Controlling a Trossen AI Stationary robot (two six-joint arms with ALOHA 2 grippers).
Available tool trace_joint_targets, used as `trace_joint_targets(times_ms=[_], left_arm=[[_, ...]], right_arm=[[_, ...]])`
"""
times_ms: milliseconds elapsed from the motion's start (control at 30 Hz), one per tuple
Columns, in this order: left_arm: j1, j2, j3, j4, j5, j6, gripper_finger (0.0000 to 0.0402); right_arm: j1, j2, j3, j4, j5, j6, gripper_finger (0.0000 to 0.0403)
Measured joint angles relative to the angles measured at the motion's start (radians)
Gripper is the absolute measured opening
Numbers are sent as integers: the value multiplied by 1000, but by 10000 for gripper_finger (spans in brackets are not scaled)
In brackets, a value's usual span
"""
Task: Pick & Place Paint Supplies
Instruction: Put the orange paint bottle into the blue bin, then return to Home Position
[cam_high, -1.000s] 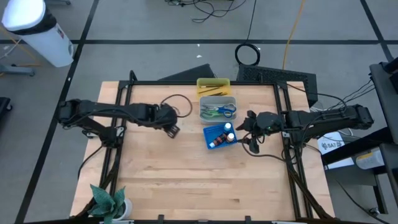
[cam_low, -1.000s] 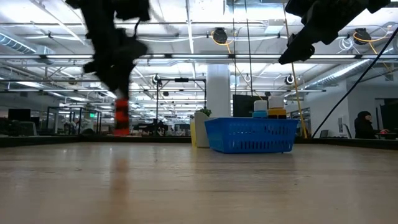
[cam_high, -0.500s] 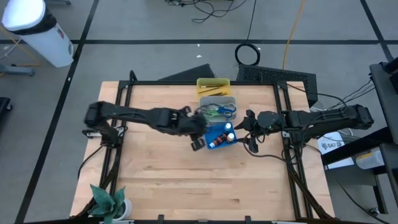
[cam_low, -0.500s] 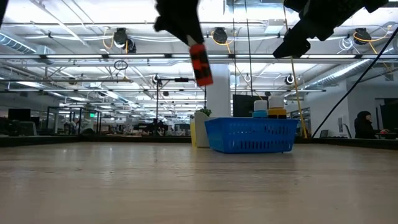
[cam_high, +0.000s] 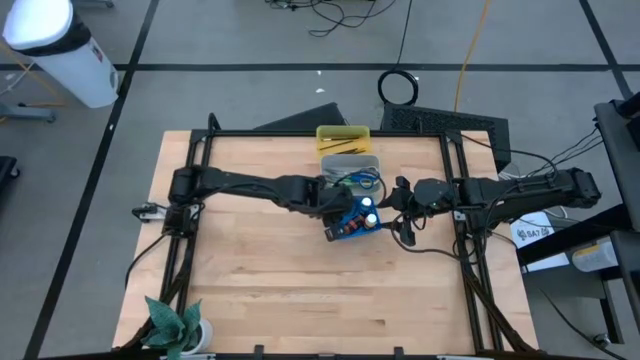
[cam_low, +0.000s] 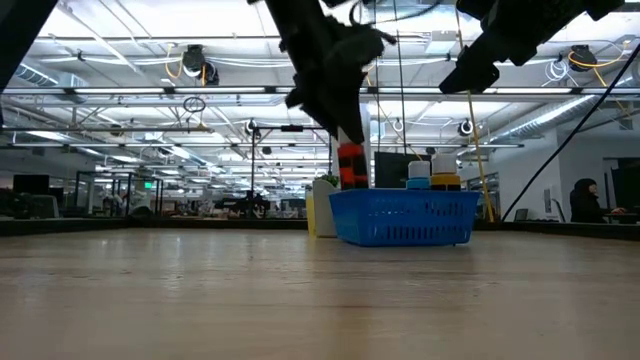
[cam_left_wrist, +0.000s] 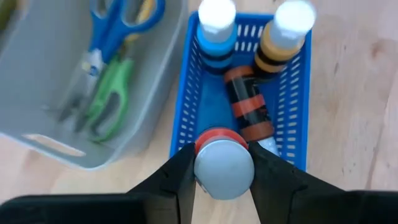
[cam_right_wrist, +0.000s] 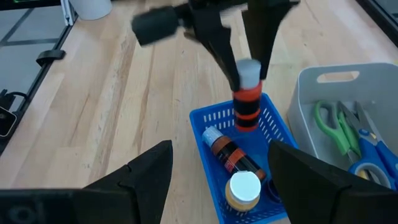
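Landmark: the blue tray (cam_high: 352, 219) on the wooden counter (cam_high: 300, 290). Nearest the camera above, a green plant (cam_high: 178, 325) stands at the counter's front left corner, well apart from the tray.

Left end effector (cam_left_wrist: 224, 169) — reached across from the left side, it hangs directly above the blue tray's near end, its two fingers (cam_left_wrist: 180, 180) closed on the white cap of a red paint bottle (cam_low: 351, 165); the bottle hangs upright, its base at about the tray's rim in the low view.

Inside the blue tray: a brown bottle (cam_left_wrist: 247, 111) lying on its side along the floor, and at the far end two upright bottles with white caps, one blue (cam_left_wrist: 216, 34) and one yellowish (cam_left_wrist: 280, 38).

Right end effector (cam_right_wrist: 217, 180) — held just beside the blue tray on its right, above the counter, jaws spread wide and holding nothing.

Just behind the blue tray, the grey tray (cam_high: 350, 172) holds scissors with blue (cam_left_wrist: 121, 28) and green (cam_left_wrist: 109, 102) handles. Behind that again, the yellow tray (cam_high: 343, 136) holds thin dark items, too small to identify
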Motion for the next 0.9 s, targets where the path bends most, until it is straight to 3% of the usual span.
trace_joint_targets(times_ms=[167, 500, 733, 900], left_arm=[[17, 47, 0, 15, 68, -2, 127], [41, 95, 2, 3, 74, -36, 134], [41, 67, -1, -18, 116, 1, 269], [46, -34, 0, -63, 167, 0, 330]], right_arm=[[0, 0, 0, -6, 0, -7, 247], [0, 0, 0, -7, 0, -7, 247], [0, 0, 0, -6, 0, -8, 247], [0, 0, 0, -14, 0, -7, 247]])
